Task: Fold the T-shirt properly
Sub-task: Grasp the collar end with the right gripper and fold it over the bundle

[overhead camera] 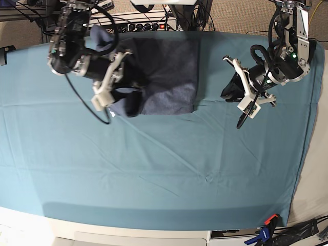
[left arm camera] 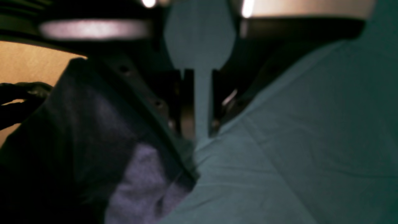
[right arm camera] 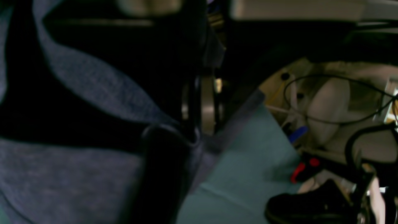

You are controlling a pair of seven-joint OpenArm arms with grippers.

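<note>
The slate-blue T-shirt (overhead camera: pixel 169 72) lies partly folded on the teal tablecloth (overhead camera: pixel 154 169) at the back centre. My right gripper (overhead camera: pixel 114 88) is shut on the T-shirt's left part, which bunches up dark around it. In the right wrist view the heathered T-shirt (right arm camera: pixel 77 174) drapes over the right gripper (right arm camera: pixel 192 137). My left gripper (overhead camera: pixel 229 92) hovers over bare cloth a short way right of the shirt. In the left wrist view the left gripper (left arm camera: pixel 202 137) has its jaws a narrow slit apart with only tablecloth (left arm camera: pixel 295 140) showing through. A blurred patch of T-shirt (left arm camera: pixel 140 186) shows lower left.
Cables and a power strip (overhead camera: pixel 148 23) run along the table's back edge. A clamp (overhead camera: pixel 266 225) grips the cloth at the front right corner. Past the table edge, the right wrist view shows cables and dark gear (right arm camera: pixel 311 205) on the floor.
</note>
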